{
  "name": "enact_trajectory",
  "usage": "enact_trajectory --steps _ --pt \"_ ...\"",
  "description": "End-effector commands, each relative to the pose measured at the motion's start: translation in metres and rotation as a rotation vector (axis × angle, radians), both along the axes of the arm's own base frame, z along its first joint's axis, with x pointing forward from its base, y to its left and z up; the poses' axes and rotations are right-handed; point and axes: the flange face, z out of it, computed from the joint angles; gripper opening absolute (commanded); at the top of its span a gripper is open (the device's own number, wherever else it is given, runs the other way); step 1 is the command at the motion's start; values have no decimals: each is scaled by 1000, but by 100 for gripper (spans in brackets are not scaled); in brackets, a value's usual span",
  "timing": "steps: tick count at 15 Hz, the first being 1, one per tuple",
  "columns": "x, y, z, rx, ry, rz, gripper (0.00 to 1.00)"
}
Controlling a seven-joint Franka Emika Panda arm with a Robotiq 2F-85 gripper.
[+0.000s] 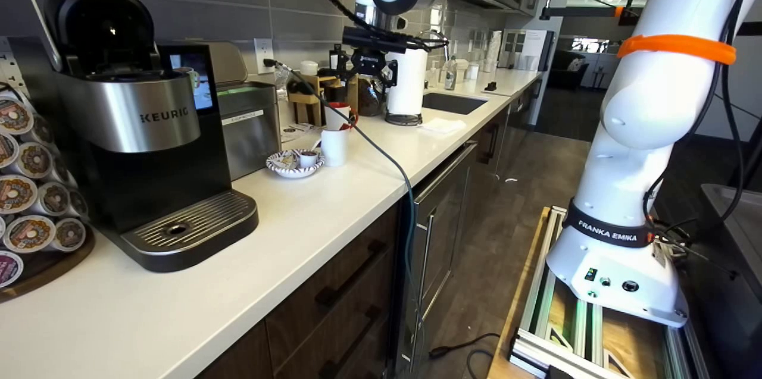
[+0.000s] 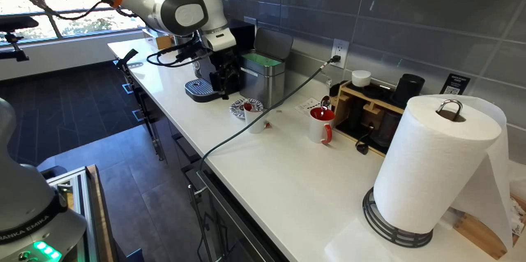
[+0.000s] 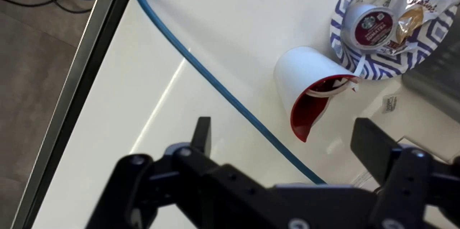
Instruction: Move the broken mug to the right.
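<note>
The broken mug (image 3: 300,67) stands on the counter. It is white outside and red inside, with a jagged, partly broken-away rim. It also shows in both exterior views (image 1: 334,148) (image 2: 252,116), where the cable crosses it in one. A pale piece sits in its mouth. My gripper (image 3: 282,128) is open and empty, its two dark fingers wide apart. It hangs above the counter and the mug, touching neither. In the wrist view the mug lies ahead of the fingers, nearer the right finger. The gripper shows in both exterior views (image 1: 370,72) (image 2: 225,89).
A blue-grey cable (image 3: 222,90) runs from the wall outlet over the counter edge, beside the mug. A patterned dish (image 3: 429,42) with packets sits close to the mug. A red-handled mug (image 2: 321,128), wooden organizer (image 2: 349,124), paper-towel roll (image 2: 435,167), metal bin (image 2: 263,83) and coffee machine (image 1: 137,111) stand around.
</note>
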Motion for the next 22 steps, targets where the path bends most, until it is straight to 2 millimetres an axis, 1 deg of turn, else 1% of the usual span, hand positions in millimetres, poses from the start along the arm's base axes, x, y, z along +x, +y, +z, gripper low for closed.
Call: enact_trajectory --steps 1,3,5,9,11,13,15,17,18,19,20,22 --pt "41 12 -23 58 28 -178 100" --pt "58 14 -37 57 23 -251 100" --pt "72 9 -49 63 25 -328 100" --pt "88 -4 -70 75 42 -458 100" --pt "89 -8 -79 85 58 -488 100" --pt "85 -9 -84 102 69 -495 100" --pt "80 -8 -85 130 69 -501 100" --pt "81 -9 -88 149 71 -517 100" --pt "81 -9 -87 164 79 -531 100" --pt "78 -9 -81 181 74 -526 100" --pt "84 -9 -84 152 73 -510 100" --pt "84 -9 -82 166 72 -518 100"
